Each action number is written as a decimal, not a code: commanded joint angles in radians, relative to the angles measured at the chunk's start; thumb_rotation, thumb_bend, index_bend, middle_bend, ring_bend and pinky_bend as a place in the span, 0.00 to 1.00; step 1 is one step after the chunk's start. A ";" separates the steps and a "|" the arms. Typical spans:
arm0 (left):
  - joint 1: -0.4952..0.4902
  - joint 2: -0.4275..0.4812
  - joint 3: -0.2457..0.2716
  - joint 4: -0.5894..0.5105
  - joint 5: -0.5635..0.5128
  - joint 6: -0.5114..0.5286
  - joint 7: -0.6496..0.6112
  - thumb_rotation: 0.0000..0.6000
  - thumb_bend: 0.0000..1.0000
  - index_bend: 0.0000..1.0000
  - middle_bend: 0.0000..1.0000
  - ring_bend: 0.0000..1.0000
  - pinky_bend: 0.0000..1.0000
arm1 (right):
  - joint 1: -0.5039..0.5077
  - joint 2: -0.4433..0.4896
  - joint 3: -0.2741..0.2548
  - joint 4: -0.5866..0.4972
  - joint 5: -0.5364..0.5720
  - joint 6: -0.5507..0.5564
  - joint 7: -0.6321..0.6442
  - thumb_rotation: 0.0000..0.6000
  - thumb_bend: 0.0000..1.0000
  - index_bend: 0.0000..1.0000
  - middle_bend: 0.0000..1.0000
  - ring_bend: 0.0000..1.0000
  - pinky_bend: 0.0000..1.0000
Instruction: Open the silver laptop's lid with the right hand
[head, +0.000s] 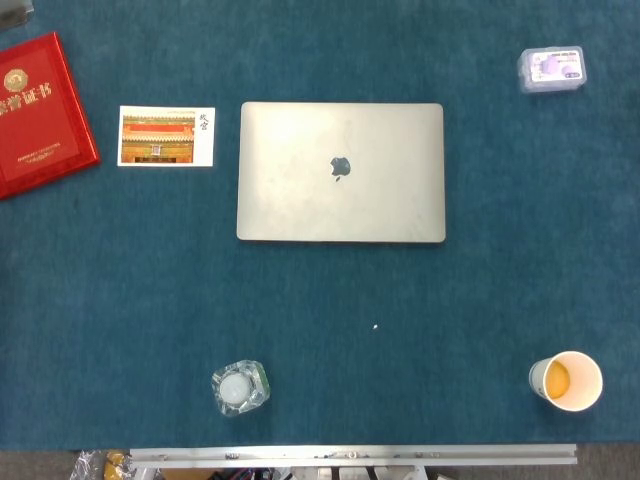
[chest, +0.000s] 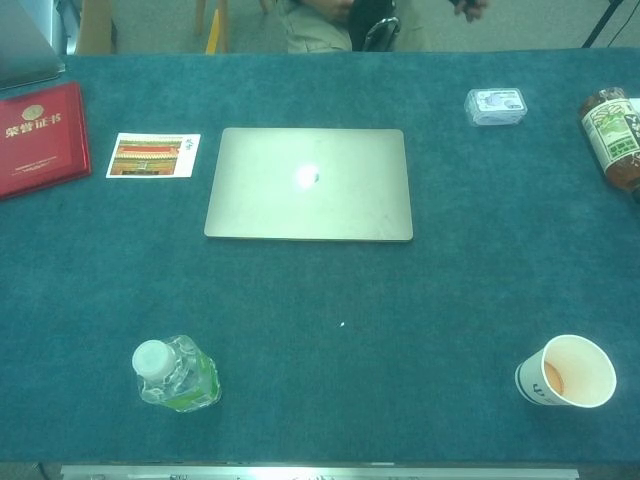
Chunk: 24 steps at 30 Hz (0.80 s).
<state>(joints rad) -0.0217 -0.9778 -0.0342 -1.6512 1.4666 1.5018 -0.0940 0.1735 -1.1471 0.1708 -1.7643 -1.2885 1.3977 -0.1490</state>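
Neither the head view nor the chest view shows any part of the robot's arms, wrists or hands. The left hand and the right hand both lie outside the two pictures, so their pose, and how their fingers stand, cannot be told.

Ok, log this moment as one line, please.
phase: pre-reach | silver laptop: closed, flat on table | left hand: not in view | right hand: not in view | contact: none
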 joint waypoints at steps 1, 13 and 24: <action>0.002 0.004 -0.001 0.000 -0.001 0.004 -0.005 1.00 0.42 0.19 0.15 0.05 0.07 | 0.009 0.003 -0.003 -0.011 -0.020 -0.005 -0.004 1.00 0.17 0.12 0.20 0.09 0.19; 0.015 0.021 -0.003 -0.002 0.012 0.034 -0.026 1.00 0.42 0.19 0.14 0.05 0.07 | 0.097 0.004 -0.023 -0.083 -0.107 -0.105 -0.075 1.00 0.12 0.12 0.20 0.09 0.19; 0.026 0.048 0.000 -0.027 0.032 0.061 -0.023 1.00 0.42 0.19 0.14 0.05 0.07 | 0.204 -0.048 -0.016 -0.124 -0.109 -0.220 -0.173 1.00 0.03 0.12 0.20 0.09 0.19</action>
<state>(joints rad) 0.0044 -0.9309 -0.0345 -1.6779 1.4980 1.5623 -0.1176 0.3627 -1.1806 0.1526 -1.8812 -1.4047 1.1969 -0.3073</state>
